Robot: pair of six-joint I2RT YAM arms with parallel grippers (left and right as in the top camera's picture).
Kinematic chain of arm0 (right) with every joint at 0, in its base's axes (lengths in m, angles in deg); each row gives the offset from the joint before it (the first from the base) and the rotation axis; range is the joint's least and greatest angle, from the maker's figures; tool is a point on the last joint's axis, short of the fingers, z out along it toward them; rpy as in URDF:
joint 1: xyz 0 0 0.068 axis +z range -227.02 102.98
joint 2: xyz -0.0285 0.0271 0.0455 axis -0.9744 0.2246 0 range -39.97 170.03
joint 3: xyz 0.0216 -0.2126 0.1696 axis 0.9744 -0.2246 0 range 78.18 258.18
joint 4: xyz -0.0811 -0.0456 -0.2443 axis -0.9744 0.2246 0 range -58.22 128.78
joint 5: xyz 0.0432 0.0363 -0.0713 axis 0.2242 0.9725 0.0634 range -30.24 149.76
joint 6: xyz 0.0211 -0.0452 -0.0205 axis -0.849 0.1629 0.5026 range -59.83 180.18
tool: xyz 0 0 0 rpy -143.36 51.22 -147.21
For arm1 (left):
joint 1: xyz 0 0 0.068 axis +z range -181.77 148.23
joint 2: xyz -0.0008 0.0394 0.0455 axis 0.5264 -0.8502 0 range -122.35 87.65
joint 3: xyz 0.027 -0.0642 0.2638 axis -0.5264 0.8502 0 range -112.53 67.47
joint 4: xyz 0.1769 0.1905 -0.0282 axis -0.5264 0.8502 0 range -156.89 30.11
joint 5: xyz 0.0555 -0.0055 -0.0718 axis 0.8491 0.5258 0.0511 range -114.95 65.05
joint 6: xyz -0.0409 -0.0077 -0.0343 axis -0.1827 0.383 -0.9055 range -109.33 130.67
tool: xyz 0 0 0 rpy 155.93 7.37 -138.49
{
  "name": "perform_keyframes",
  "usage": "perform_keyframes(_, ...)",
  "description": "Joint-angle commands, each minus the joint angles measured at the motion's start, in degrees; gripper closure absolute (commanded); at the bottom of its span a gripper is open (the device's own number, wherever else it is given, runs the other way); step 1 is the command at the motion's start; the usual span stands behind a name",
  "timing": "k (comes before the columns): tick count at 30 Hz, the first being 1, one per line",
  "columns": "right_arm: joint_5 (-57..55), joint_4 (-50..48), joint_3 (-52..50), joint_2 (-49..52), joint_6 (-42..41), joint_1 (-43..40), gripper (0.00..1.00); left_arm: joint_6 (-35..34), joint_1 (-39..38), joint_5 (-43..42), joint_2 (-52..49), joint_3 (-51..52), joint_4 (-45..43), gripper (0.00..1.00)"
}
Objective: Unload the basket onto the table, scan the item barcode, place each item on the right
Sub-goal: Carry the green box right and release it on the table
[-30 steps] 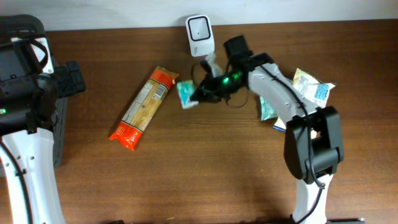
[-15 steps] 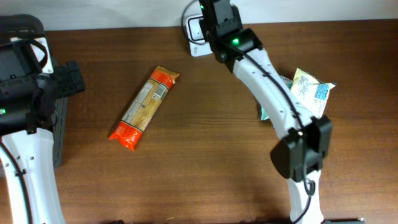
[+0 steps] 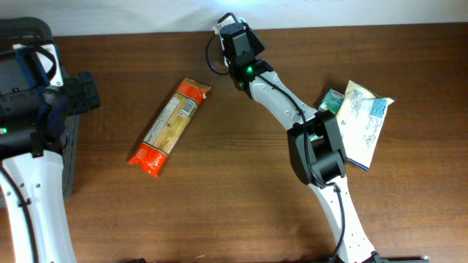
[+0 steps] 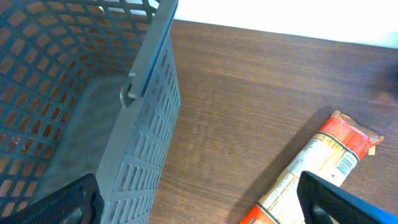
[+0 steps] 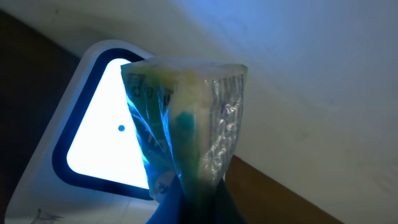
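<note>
My right gripper (image 5: 193,200) is shut on a small crinkly blue-green packet (image 5: 186,124), the item, and holds it upright. Right behind it is the white scanner (image 5: 68,180) with its lit window (image 5: 99,137). In the overhead view that gripper (image 3: 235,38) sits at the table's back edge over the scanner, of which only a white corner (image 3: 219,26) shows. The packet is hidden there. No barcode is legible. My left gripper (image 4: 199,208) is open and empty at the far left, between the grey basket (image 4: 143,143) and a long pasta packet (image 4: 317,174).
The orange-ended pasta packet (image 3: 170,126) lies at an angle left of centre. Pale snack packets (image 3: 363,117) and a teal one (image 3: 330,99) lie at the right, beside the right arm. The basket (image 3: 69,157) stands at the left edge. A white wall runs behind the table.
The right arm has swung from mid-table up to the scanner at the back edge, carrying the packet. The left arm has not moved.
</note>
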Motion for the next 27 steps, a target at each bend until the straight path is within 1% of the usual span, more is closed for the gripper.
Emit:
perform_keyframes(1, -1.09, -0.28, 0.33, -1.09, -0.09, 0.31, 0.96, -0.52, 0.13, 0.42, 0.20, -0.46, -0.11, 0.01)
perform_keyframes(7, -0.81, 0.74, 0.35, -7.19, -1.27, 1.77, 0.96, -0.52, 0.13, 0.42, 0.20, -0.46, -0.13, 0.01)
perform_keyframes(9, 0.37, 4.59, 0.35, -9.73, -5.33, 2.23, 0.96, -0.52, 0.13, 0.42, 0.20, -0.46, -0.13, 0.01)
perform_keyframes(11, 10.86, 15.23, 0.35, -14.03, -11.39, 2.10, 0.96, -0.52, 0.15, 0.42, 0.20, -0.46, -0.11, 0.01)
perform_keyframes(13, 19.21, 24.13, 0.35, -18.29, -19.26, 1.57, 0.96, -0.52, 0.13, 0.42, 0.20, -0.46, -0.13, 0.01)
perform_keyframes(14, 23.10, 27.67, 0.35, -20.04, -21.90, 1.29, 0.96, -0.52, 0.13, 0.42, 0.20, -0.46, -0.13, 0.01)
perform_keyframes(15, 29.40, 33.31, 0.33, -22.80, -24.92, 0.63, 0.96, -0.52, 0.13, 0.42, 0.20, -0.46, -0.11, 0.01)
perform_keyframes(17, 35.58, 43.91, 0.33, -27.45, -28.02, -0.37, 0.96, -0.52, 0.13, 0.42, 0.20, -0.46, -0.13, 0.01)
perform_keyframes(20, 35.50, 57.64, 0.35, -30.73, -28.00, -1.09, 0.96, -0.52, 0.13, 0.42, 0.20, -0.46, -0.11, 0.01)
perform_keyframes(22, 32.81, 69.16, 0.26, -30.12, -28.00, -1.75, 0.96, -0.52, 0.13, 0.42, 0.20, -0.46, -0.13, 0.01)
perform_keyframes(23, 32.06, 72.52, -0.22, -29.59, -28.02, -2.10, 0.96, -0.52, 0.15, 0.42, 0.20, -0.46, -0.13, 0.01)
perform_keyframes(24, 31.91, 74.99, -1.38, -29.14, -28.02, -2.75, 0.96, -0.52, 0.15, 0.42, 0.20, -0.46, -0.11, 0.01)
perform_keyframes(25, 31.89, 75.45, -3.45, -28.94, -28.06, -3.23, 0.96, -0.52, 0.15, 0.42, 0.20, -0.46, -0.13, 0.01)
perform_keyframes(27, 31.69, 74.47, -11.93, -28.92, -29.42, -4.74, 0.96, -0.52, 0.13, 0.42, 0.20, -0.46, -0.13, 0.01)
